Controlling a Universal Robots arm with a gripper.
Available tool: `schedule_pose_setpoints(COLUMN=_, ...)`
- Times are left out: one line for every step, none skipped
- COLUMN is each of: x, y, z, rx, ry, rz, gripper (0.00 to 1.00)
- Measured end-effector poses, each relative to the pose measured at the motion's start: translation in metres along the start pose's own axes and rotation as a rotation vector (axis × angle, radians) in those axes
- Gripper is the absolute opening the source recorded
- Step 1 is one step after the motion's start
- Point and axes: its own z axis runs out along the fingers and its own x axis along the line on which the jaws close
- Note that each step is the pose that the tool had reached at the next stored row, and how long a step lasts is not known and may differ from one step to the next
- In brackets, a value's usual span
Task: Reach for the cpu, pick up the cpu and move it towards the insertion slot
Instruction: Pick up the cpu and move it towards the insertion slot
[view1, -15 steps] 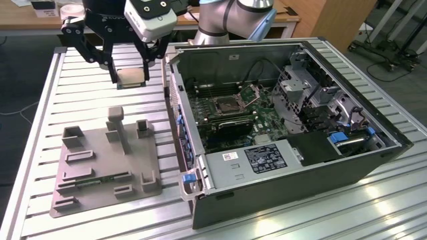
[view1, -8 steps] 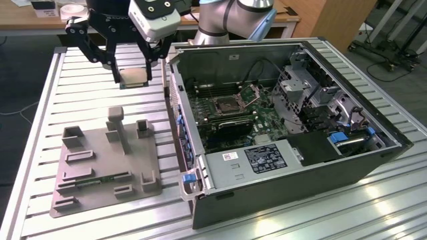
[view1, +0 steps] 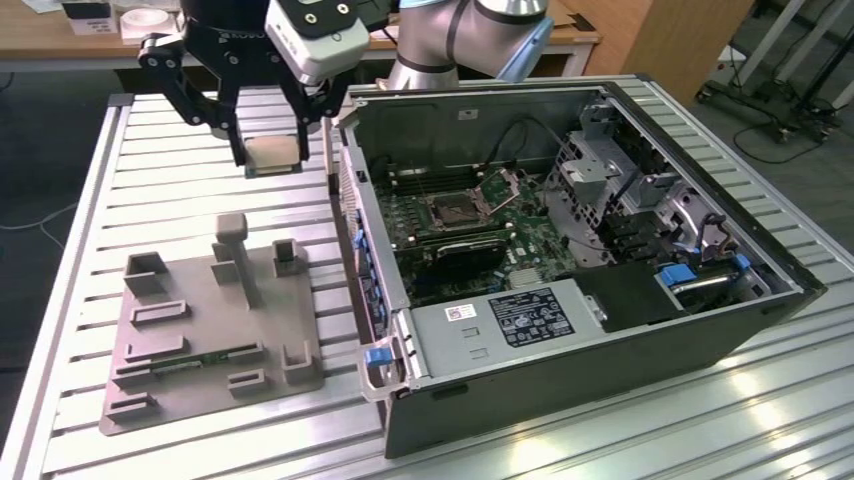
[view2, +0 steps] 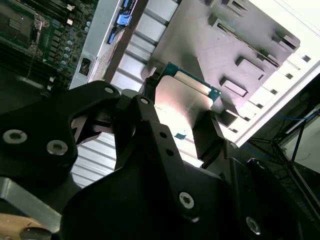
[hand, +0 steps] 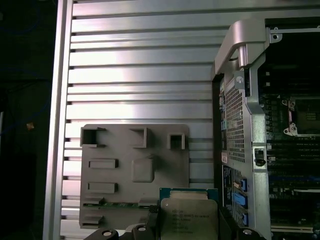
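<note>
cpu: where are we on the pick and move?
Picked: the hand is shut on the cpu, held clear above the grey tray. The move is partial: the cpu sits outside the open computer case, at the exterior view's left of the insertion slot, which looks empty with its bracket up.

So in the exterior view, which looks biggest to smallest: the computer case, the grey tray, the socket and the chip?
1. The computer case, biggest.
2. The grey tray.
3. The insertion slot and the cpu held in the gripper look about alike, so I won't rank them.
</note>
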Motion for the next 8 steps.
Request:
schedule_pose_setpoints(x=-0.0007, y=0.0, z=0.0001, rx=0.0, ry=-0.0001, rz=0.0, gripper=0.54)
schedule_pose_setpoints(x=-0.0015, y=0.0, z=0.0001, rx=-0.0001, ry=-0.0001, rz=0.0, gripper=0.54)
schedule_pose_setpoints(x=-0.0024, y=0.0, z=0.0001, rx=0.0, ry=-0.0001, rz=0.0, gripper=0.54)
schedule_pose_setpoints(x=-0.0036, y=0.0001, z=0.0001, rx=0.0, ry=0.0, rz=0.0, gripper=0.54)
schedule_pose_setpoints(x=-0.005, y=0.0001, z=0.0002, rx=0.0, ry=0.0, rz=0.0, gripper=0.54)
schedule_pose_setpoints(x=-0.0064, y=0.0003, z=0.0003, rx=0.0, ry=0.0, rz=0.0, gripper=0.54)
schedule_pose_setpoints(x=-0.0083, y=0.0004, z=0.0004, rx=0.0, ry=-0.0001, rz=0.0, gripper=0.54)
schedule_pose_setpoints(x=-0.0103, y=0.0007, z=0.0006, rx=-0.0001, ry=-0.0001, rz=0.0, gripper=0.54)
